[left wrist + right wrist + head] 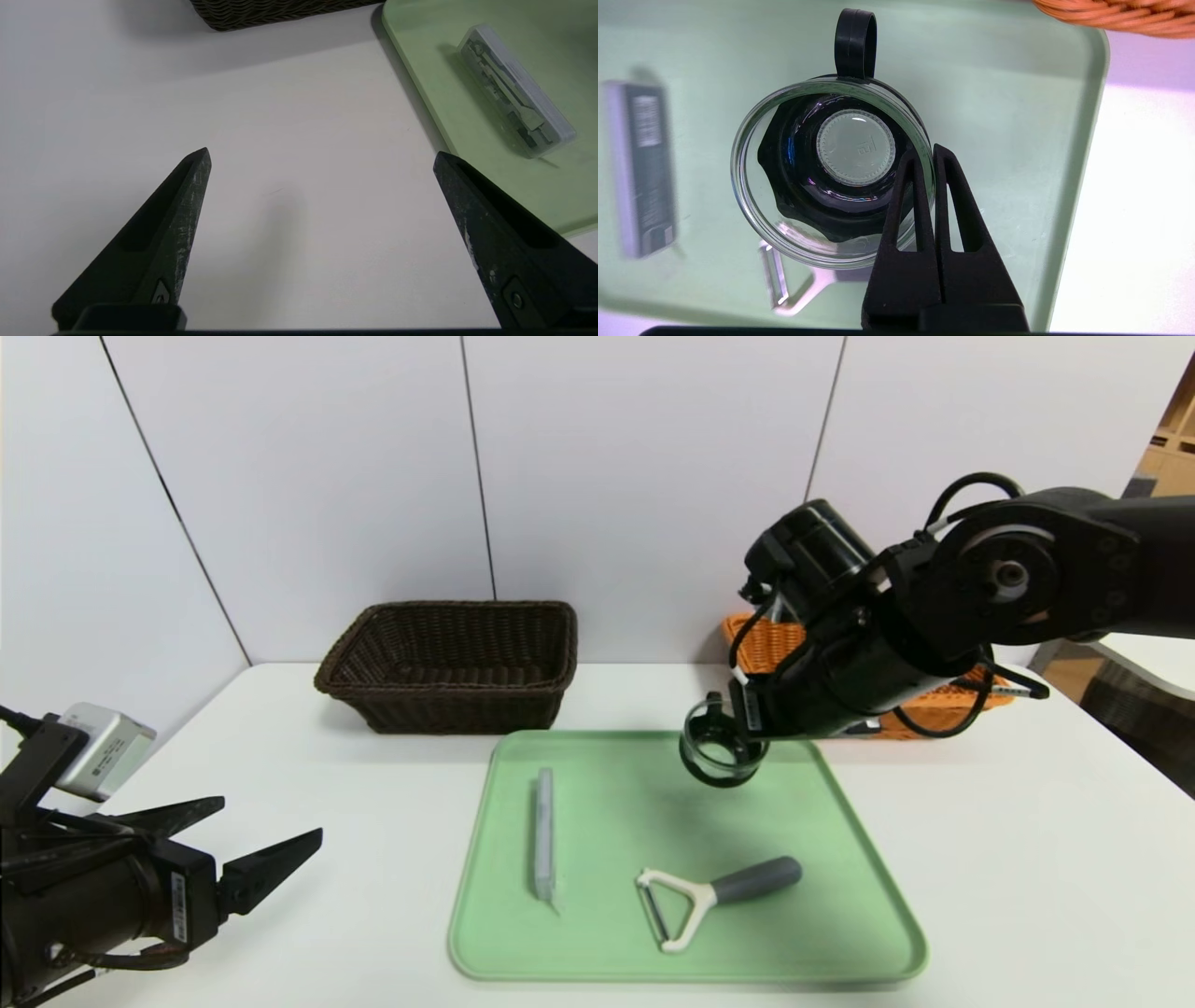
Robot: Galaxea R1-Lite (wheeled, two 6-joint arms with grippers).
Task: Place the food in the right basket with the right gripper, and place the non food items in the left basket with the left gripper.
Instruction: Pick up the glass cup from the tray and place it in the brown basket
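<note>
My right gripper (927, 154) is shut on the rim of the small round dark glass dish (831, 168). One finger is inside the rim and the other outside. In the head view the dish (719, 751) hangs just above the far part of the green tray (607, 803), under the right gripper (738, 714). The grey bar (543, 835) and the white peeler (709, 896) lie on the tray. My left gripper (271, 818) stands open and empty over the table at the near left, its fingers (187, 205) wide apart. The food is out of view.
The dark brown left basket (448, 663) stands at the back, left of the tray. The orange-tan right basket (775, 644) is at the back right, mostly hidden by my right arm. In the left wrist view the grey bar (514, 88) lies on the tray (420, 28).
</note>
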